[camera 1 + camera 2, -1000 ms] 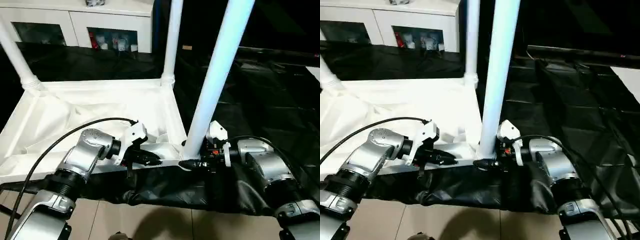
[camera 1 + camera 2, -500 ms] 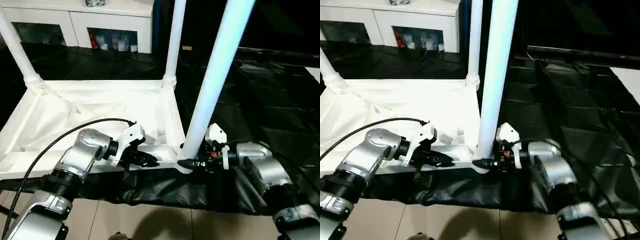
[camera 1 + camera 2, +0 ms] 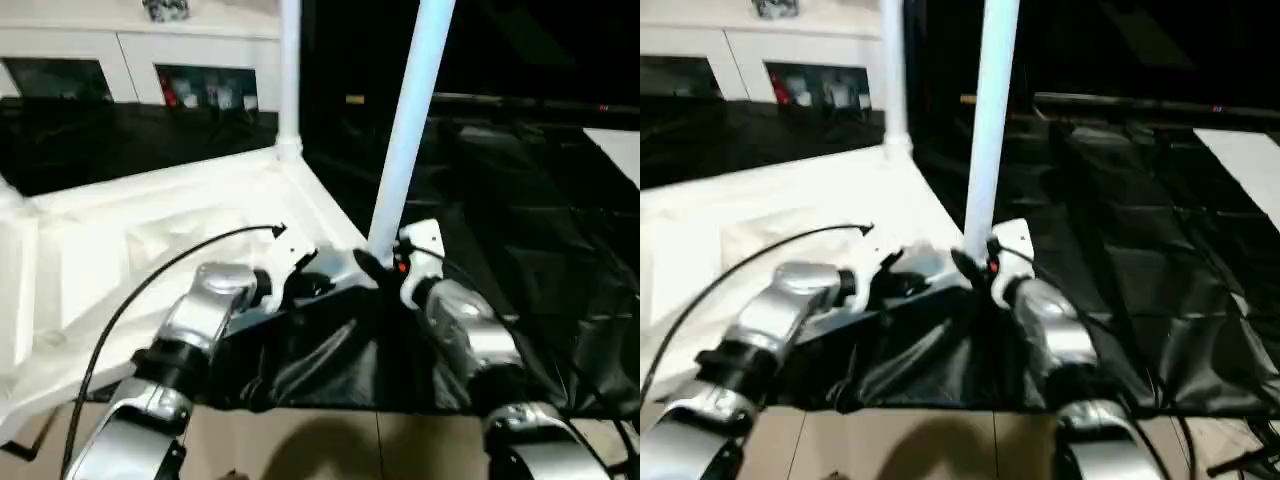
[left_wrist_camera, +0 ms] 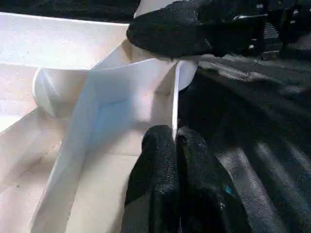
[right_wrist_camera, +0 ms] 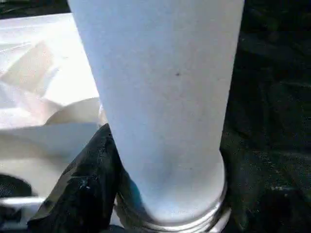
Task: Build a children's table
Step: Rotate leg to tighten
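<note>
My right gripper (image 3: 372, 264) was wrapped around the base of the near leg (image 3: 405, 130), one black finger (image 5: 80, 194) pressed against the tube just above its ringed foot, where the leg met the corner socket of the children's table (image 3: 150, 250). My left gripper (image 4: 176, 145) was clamped on the thin upright rim of the tabletop (image 4: 136, 97) beside that same corner, its two fingers (image 4: 158, 160) pinched together with the white edge caught between their tips. Past that edge, in the left wrist view, my other gripper's black finger lay across the corner socket. The table lay upside down on the black-covered work table (image 3: 520, 220), its ribbed underside facing up, with the near leg standing upright from the corner nearest me and a second leg (image 3: 289, 70) rising from the corner behind it. A white cabinet (image 3: 120, 40) with glass doors stood beyond the work table.
</note>
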Tool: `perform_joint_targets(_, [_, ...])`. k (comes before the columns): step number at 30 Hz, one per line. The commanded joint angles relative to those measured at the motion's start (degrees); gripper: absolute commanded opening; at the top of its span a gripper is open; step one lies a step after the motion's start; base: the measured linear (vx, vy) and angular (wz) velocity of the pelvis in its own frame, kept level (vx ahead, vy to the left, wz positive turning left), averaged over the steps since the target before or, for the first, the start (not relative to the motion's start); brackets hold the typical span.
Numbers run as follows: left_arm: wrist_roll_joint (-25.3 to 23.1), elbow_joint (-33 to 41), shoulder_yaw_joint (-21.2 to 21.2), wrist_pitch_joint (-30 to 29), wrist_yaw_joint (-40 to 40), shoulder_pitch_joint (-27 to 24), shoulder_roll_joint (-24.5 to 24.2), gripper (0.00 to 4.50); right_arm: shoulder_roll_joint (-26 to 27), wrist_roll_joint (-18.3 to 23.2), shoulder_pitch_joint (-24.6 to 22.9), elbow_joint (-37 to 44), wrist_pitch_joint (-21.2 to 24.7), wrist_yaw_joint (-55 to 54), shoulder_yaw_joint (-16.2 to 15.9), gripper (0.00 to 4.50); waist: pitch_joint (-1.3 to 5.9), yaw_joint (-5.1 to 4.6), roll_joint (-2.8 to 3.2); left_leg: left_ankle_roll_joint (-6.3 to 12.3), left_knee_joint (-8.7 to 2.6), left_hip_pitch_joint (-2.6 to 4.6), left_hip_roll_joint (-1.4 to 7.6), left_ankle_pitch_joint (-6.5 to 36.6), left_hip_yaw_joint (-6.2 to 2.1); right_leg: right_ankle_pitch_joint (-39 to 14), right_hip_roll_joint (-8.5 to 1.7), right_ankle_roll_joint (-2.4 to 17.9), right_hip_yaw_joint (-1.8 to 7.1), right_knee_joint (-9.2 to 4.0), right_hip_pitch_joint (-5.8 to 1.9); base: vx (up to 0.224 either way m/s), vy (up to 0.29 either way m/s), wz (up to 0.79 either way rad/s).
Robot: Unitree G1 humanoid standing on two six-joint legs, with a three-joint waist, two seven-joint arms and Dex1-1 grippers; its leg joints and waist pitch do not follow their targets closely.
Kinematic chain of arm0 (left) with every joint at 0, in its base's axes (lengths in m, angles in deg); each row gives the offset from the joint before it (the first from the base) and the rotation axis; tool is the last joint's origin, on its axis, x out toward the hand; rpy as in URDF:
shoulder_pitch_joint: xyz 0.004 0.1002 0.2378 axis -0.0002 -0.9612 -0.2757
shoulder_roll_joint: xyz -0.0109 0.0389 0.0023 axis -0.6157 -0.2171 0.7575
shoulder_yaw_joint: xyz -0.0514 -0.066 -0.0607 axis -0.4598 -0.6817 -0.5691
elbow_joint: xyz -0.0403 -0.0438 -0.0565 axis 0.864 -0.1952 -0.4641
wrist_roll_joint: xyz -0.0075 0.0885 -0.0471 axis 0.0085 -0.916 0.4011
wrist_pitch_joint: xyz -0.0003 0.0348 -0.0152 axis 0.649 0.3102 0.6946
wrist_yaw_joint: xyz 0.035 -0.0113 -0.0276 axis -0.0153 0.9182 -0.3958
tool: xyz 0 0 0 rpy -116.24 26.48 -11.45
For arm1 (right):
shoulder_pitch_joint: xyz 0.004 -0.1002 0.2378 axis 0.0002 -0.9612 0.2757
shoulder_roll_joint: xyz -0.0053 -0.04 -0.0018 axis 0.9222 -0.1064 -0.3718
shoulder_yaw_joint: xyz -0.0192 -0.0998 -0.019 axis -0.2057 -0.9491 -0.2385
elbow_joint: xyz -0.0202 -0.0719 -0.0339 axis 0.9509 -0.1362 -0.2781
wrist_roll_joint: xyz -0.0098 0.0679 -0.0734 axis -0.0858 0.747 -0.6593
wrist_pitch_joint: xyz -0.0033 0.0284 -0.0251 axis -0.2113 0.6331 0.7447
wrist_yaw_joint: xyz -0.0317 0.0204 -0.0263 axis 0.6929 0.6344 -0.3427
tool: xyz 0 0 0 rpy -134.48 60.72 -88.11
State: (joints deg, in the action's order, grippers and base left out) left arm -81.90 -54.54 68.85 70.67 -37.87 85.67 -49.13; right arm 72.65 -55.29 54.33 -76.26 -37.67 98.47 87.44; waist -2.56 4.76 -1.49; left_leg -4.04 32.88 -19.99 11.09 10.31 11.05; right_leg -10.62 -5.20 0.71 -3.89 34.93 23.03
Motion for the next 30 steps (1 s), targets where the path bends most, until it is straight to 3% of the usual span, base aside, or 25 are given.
perform_joint_targets(1, [1.73, 1.66, 2.13, 2.0, 0.23, 2.12, 4.94, 0.0, 6.3, 1.31, -0.37, -2.88, 1.77, 3.38, -4.64, 3.34, 3.01, -0.06, 0.37, -0.15, -4.37, 0.11, 2.02, 16.7, -1.15, -16.66, -3.24, 9.64, 2.65, -5.07, -2.16, 0.0, 0.0, 0.0])
perform_joint_targets(4, [1.8, 2.53, 1.95, 2.06, -1.03, 1.24, 4.18, 0.0, 5.59, 1.06, -0.84, -1.78, 2.25, 5.16, -4.58, 3.64, 2.92, -0.07, 0.46, 0.39, -4.43, 0.13, 2.02, 16.73, -1.1, -16.17, -3.23, 9.91, 2.65, -5.09, -2.24, 0.0, 0.0, 0.0])
perform_joint_targets(5, [1.79, 2.73, 1.88, 2.26, -1.47, 0.94, 3.7, 0.0, 5.01, 0.5, -1.0, -1.46, 1.9, 5.51, -4.88, 3.64, 2.89, -0.12, -0.09, 0.5, -4.42, 0.08, 2.02, 16.86, -1.03, -16.82, -3.19, 9.72, 2.64, -5.18, -2.24, 0.0, 0.0, 0.0])
perform_joint_targets(8, [2.51, 3.25, 1.58, 3.45, -3.84, -0.03, 1.36, 0.0, 2.72, -0.56, -1.2, -1.06, -0.05, 7.62, -5.44, 3.79, 2.91, -0.03, -0.01, 0.59, -4.45, -0.03, 2.09, 16.71, -1.16, -18.73, -3.42, 8.93, 2.7, -5.25, -2.25, 0.0, 0.0, 0.0])
perform_joint_targets(13, [5.3, 6.02, 1.8, 3.88, -12.48, -1.69, -2.95, 0.0, -2.2, -0.86, -1.22, -0.32, -2.09, 15.93, -6.85, 3.79, 3.22, -0.11, 0.01, 2.0, -4.02, -0.1, 2.01, 13.31, -0.88, -12.89, -3.38, 11.03, 2.73, -4.55, -2.59, 0.0, 0.0, 0.0])
perform_joint_targets(18, [6.44, 8.24, 3.29, 2.78, -19.67, -2.47, -6.58, 0.0, -7.56, -0.4, -2.86, 3.13, -3.31, 29.51, -10.32, 3.79, 3.35, 0.41, 0.14, 4.88, -3.58, -0.21, 2.13, 8.24, -0.59, -1.98, -2.98, 14.63, 2.62, -3.27, -2.83, 0.0, 0.0, 0.0])
perform_joint_targets(19, [6.43, 8.27, 3.37, 2.68, -19.9, -2.47, -6.71, 0.0, -7.85, -0.4, -2.97, 3.27, -3.31, 30.25, -10.46, 3.79, 3.33, 0.47, -0.07, 5.0, -3.57, -0.19, 2.16, 8.28, -0.58, -2.17, -2.99, 14.76, 2.57, -3.31, -2.9, 0.0, 0.0, 0.0])
perform_joint_targets(23, [6.62, 8.86, 4.24, 2.2, -23.15, -2.76, -8.6, 0.0, -11.07, 0.51, -4.0, 4.45, -2.59, 38.91, -11.87, 3.79, 3.08, 0.84, 0.02, 4.47, -3.66, -0.16, 2.39, 10.63, -0.54, -6.68, -3.1, 14.62, 2.48, -3.65, -2.87, 0.0, 0.0, 0.0])
perform_joint_targets(24, [7.35, 9.59, 4.64, 1.15, -25.96, -2.7, -10.18, 0.0, -14.14, 1.87, -4.85, 6.47, -0.25, 46.68, -13.73, 3.63, 3.0, 1.02, 0.2, 4.03, -3.75, -0.08, 2.44, 12.02, -0.57, -8.55, -3.11, 14.28, 2.51, -3.9, -2.89, 0.0, 0.0, 0.0])
perform_joint_targets(30, [7.34, 9.05, 5.33, 1.19, -29.06, -2.16, -11.5, 0.0, -15.78, 3.05, -5.12, 7.83, 1.36, 52.28, -14.69, 3.27, 2.96, 1.81, 0.16, 2.64, -3.9, 0.13, 2.52, 13.5, -0.67, -12.39, -3.3, 13.39, 2.61, -4.17, -2.67, 0.0, 0.0, 0.0])
